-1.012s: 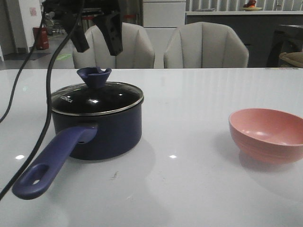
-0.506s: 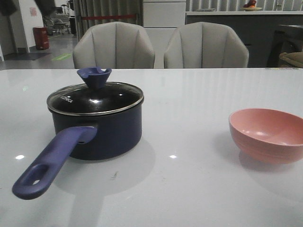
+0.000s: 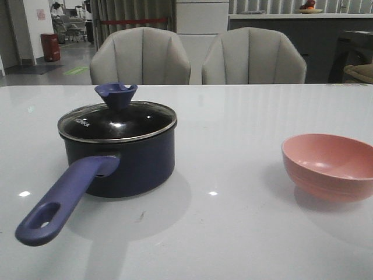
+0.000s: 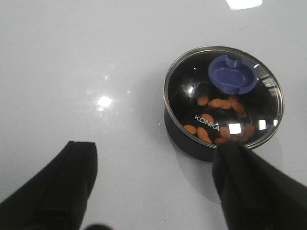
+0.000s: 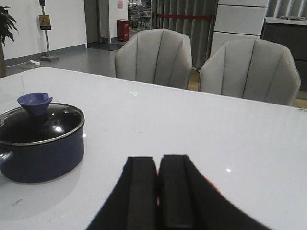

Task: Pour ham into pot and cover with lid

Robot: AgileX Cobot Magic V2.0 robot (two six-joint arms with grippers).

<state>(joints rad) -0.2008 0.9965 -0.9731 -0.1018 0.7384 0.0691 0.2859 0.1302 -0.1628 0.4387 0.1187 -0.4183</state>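
So from the front, the pot (image 3: 119, 157) sits on the desk (image 3: 233, 128) with the lid (image 3: 116, 119) on, handle aimed at the camera, no arm in sight. Left wrist view: left end effector (image 4: 153, 182) spread wide, empty, high over the lid, ham (image 4: 220, 115) showing under the glass. Right wrist view: right end effector (image 5: 157, 191) pinched together, empty, pot well off to its side. Looks done to me.

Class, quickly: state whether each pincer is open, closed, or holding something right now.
Left pincer: open, holding nothing, above the glass-lidded dark navy saucepan.
Right pincer: closed, fingers together, nothing visibly held.
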